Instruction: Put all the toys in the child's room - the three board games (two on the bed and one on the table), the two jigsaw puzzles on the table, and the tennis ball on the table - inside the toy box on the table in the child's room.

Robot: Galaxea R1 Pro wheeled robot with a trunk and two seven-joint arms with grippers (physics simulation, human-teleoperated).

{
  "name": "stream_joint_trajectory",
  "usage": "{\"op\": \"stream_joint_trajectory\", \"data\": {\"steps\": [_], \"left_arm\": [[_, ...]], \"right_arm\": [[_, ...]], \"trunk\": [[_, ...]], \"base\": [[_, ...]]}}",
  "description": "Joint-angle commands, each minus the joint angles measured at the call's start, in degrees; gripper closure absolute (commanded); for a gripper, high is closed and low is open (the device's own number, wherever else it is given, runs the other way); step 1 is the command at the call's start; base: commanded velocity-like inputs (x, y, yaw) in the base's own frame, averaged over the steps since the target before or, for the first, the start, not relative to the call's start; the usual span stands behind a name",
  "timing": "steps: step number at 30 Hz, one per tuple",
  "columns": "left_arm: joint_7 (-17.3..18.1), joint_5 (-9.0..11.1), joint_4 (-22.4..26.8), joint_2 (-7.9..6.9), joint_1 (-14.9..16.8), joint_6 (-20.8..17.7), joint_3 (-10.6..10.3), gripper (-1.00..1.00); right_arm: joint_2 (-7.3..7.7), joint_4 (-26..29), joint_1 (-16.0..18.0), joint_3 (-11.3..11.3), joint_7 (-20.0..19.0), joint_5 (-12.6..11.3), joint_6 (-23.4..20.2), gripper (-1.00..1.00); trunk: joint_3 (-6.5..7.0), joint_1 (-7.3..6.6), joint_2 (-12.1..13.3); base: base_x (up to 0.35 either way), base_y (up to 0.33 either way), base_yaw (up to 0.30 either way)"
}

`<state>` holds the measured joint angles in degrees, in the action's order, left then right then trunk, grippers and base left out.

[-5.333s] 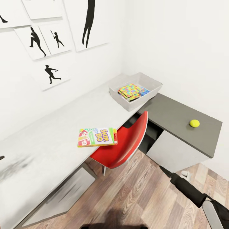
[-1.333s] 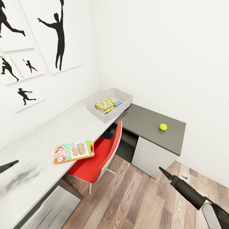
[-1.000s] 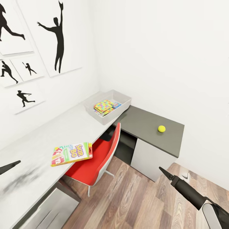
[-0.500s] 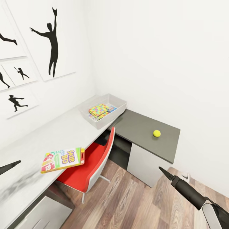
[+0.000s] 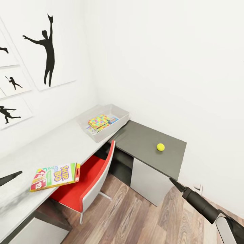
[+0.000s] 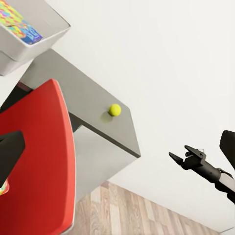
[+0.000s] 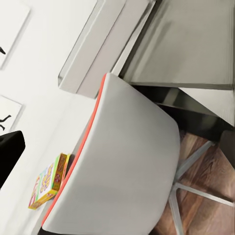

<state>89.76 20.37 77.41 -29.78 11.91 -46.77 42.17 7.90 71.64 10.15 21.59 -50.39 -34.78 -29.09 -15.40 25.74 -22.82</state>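
Lying flat at the white desk's point(image 5: 51, 149) front edge, the Skip-Bo box point(image 5: 55, 177) overhangs a red chair point(image 5: 88, 181). Both jigsaw puzzles point(image 5: 99, 121) sit inside the toy box point(image 5: 119, 121) at the far corner (tennis ball point(image 5: 160, 147) on the lower dark section). Right claw point(image 6: 179, 156) empty, wide open; the left claw's point(image 5: 15, 175) state I cannot tell.

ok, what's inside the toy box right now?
The toy box holds the jigsaw puzzles, stacked, with a blue-printed edge beside them. Anything beneath the stack is covered.
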Motion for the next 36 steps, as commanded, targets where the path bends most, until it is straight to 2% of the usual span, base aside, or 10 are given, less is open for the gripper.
{"op": "stream_joint_trajectory", "data": {"steps": [1,17,36], "left_arm": [[0.24,-0.06,0.02,-0.01,0.05,-0.61,0.02,-1.00],[0.24,-0.06,0.02,-0.02,0.05,-0.61,0.10,-1.00],[0.24,-0.03,0.02,-0.04,0.05,-0.61,0.10,-1.00]], "right_arm": [[0.01,-0.01,0.04,0.04,-0.05,-0.37,-0.44,-1.00],[-0.16,-0.01,0.04,0.03,-0.06,-0.24,-0.44,-1.00],[-0.23,-0.01,0.04,0.03,-0.06,-0.03,-0.44,-1.00]], "trunk": [[-0.01,0.04,-0.10],[1.52,0.04,-0.10],[3.34,0.04,-0.10]], "base": [[0.046,-0.129,0.000],[0.011,-0.085,0.000],[0.014,-0.206,0.000]]}}
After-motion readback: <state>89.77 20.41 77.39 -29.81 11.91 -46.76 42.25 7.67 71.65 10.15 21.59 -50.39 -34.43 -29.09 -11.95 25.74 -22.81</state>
